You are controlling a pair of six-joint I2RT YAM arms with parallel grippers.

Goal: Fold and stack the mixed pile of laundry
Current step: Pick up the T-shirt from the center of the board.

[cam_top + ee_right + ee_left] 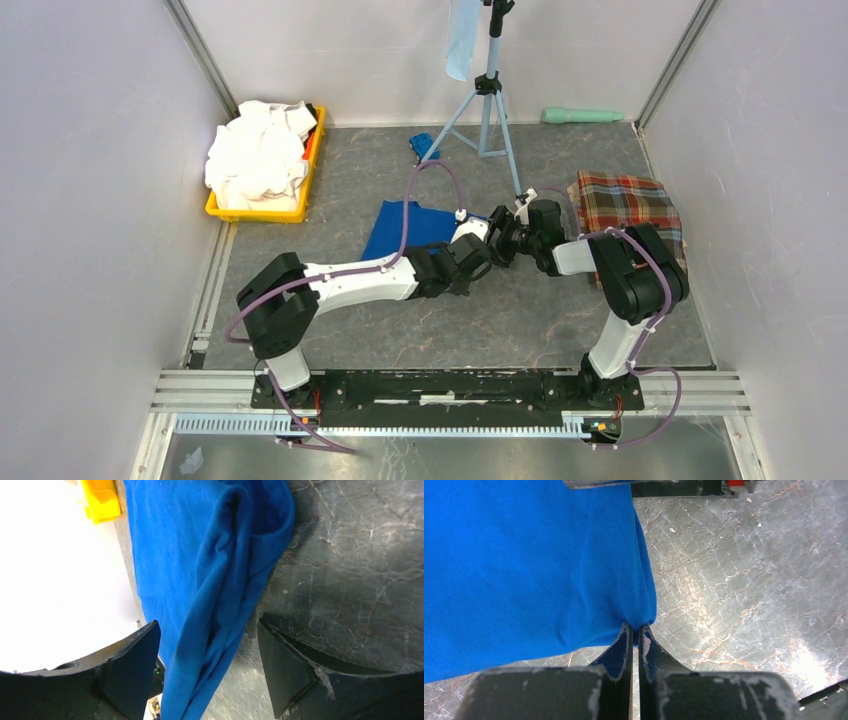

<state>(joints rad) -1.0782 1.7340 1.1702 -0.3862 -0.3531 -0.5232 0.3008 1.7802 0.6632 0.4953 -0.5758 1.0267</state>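
While the left tool [638,628] pinches one edge of the royal-blue T-shirt [524,570] between its closed, scuffed black fingers, the right tool [207,626] stands wide open. Its two wedge-shaped fingers are on each side of a soft, raised fold of the same shirt and do not clamp it. The shirt is a smooth knit and lies partly flat on the grey, marble-veined bench [520,320], a little toward 11 o'clock from the centre.

At 10 o'clock a shallow yellow plastic tray [256,214] holds crumpled white shirts [258,155], with an orange piece [313,148] at its right rim. At 2 o'clock the red-green plaid cloth [625,205] lies as a flat, roughly square fold. At 12 o'clock stands a tripod [488,115] with a narrow pale-blue cloth [462,40] hanging from it. A small bright-blue object [423,146] is beside its left leg, and a mint-green cylinder [582,115] lies along the far wall.
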